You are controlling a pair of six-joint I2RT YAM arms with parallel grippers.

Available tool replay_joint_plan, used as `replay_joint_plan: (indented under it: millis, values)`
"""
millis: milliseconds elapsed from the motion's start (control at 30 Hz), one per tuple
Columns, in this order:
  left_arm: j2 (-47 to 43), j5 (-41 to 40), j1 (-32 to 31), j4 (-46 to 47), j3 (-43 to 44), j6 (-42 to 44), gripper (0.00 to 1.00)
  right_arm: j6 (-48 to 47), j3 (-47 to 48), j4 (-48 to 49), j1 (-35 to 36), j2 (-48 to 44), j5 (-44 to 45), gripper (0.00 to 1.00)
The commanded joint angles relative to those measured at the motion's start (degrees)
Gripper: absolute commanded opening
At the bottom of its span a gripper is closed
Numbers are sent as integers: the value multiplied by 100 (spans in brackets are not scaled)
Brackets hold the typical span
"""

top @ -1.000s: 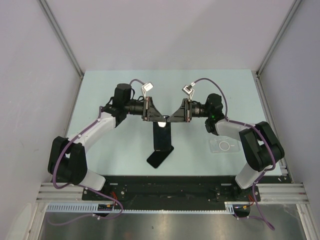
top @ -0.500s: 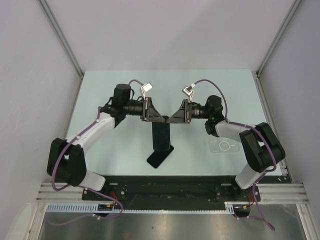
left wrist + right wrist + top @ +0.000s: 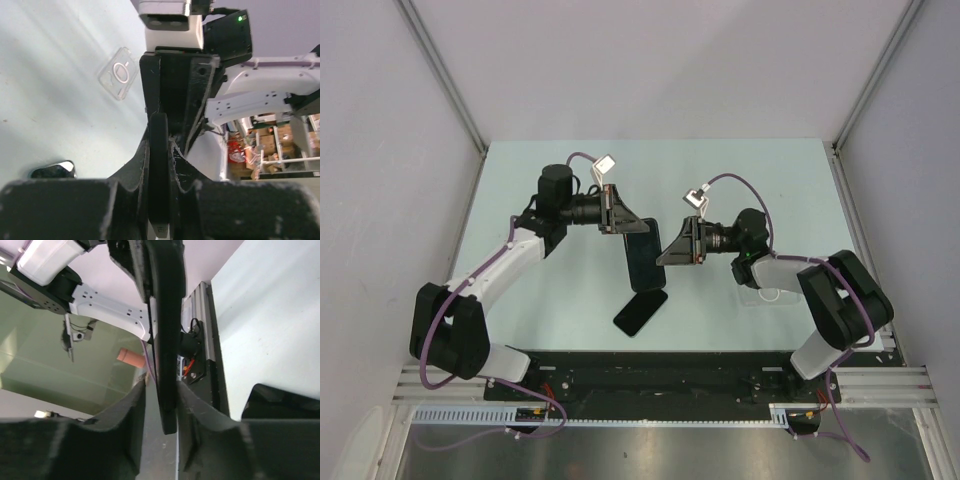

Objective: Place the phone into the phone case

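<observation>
Phone (image 3: 643,262) held roughly flat in the air, well apart from the case (image 3: 118,74).
The left gripper (image 3: 632,226) is clamped on the phone's top end. The right gripper (image 3: 665,255) straddles its side edge with its jaws parted and a gap showing. The clear case lies flat on the surface (image 3: 540,190), and from above the right arm (image 3: 790,268) partly covers it. A second phone (image 3: 640,312) lies below. Both wrist views show the held phone only edge-on.
</observation>
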Motion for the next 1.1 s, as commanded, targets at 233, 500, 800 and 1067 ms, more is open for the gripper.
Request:
replay_joint_plan:
  millis: [233,500,800,1067]
  values:
    - [-422,-65,89,401,-131,-290,10,1618,-119,2644,-116,631,76,0]
    - [-695,67,564,250,-420,-289,38,1690,-163,2672,-450,483,-91,0]
    - [-413,93,564,602,-465,-510,42,1716,-163,2672,-415,545,-109,0]
    - [-211,-30,555,409,-526,-246,42,1716,-154,2672,-397,562,-38,0]
